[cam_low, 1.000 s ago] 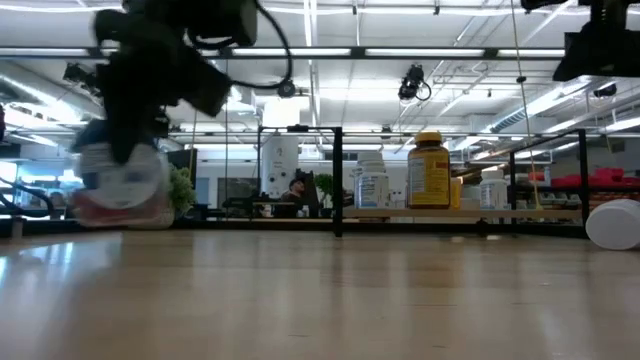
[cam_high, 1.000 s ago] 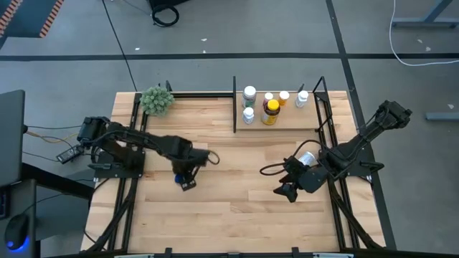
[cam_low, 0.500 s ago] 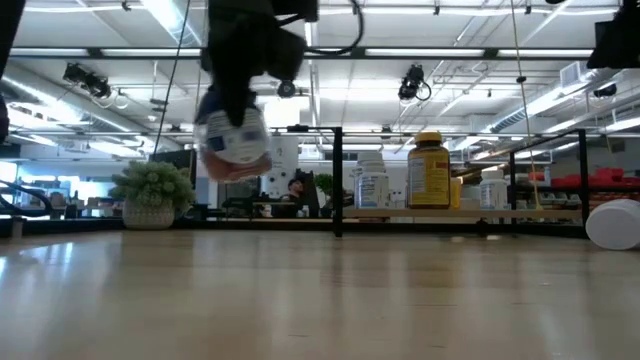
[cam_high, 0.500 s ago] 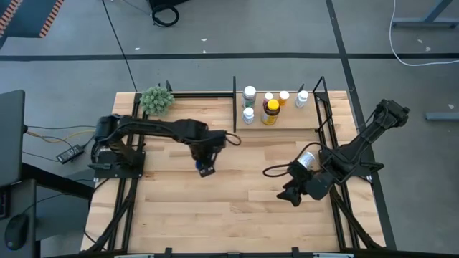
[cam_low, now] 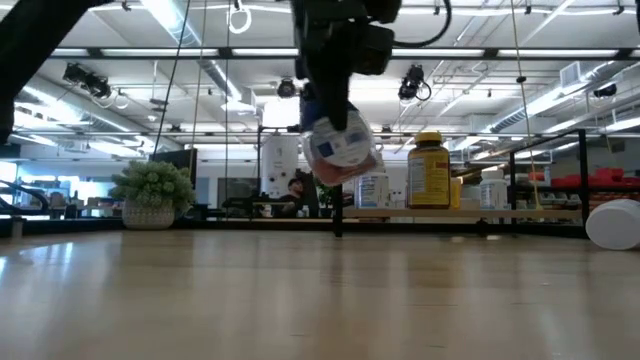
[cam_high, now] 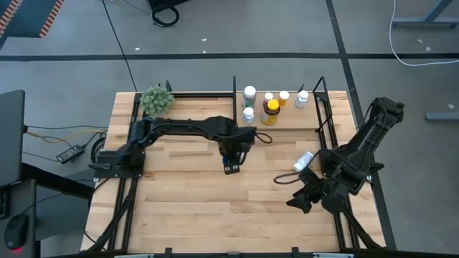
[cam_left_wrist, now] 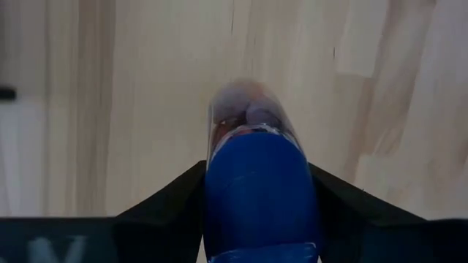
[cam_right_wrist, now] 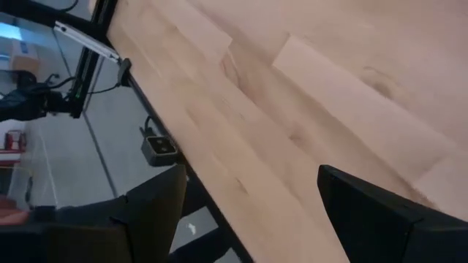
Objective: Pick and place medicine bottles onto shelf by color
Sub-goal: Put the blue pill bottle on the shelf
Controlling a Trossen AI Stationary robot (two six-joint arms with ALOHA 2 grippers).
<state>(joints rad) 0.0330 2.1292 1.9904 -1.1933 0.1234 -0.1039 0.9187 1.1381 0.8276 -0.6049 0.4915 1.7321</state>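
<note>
Carried rightward from the desk's left side over the past second, the blue-lidded bottle (cam_high: 231, 167) now hangs clamped in the left end effector (cam_high: 232, 163), just short of the shelf (cam_high: 287, 122), which holds six bottles including the amber bottle (cam_high: 270, 111). Low view: the held bottle (cam_low: 340, 150) is tilted, off the desk (cam_low: 300, 300). Right wrist view: the right end effector (cam_right_wrist: 248, 212) gapes empty.

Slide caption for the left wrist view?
Left gripper fingers clamp a blue-lidded bottle above the wooden tabletop.
</note>
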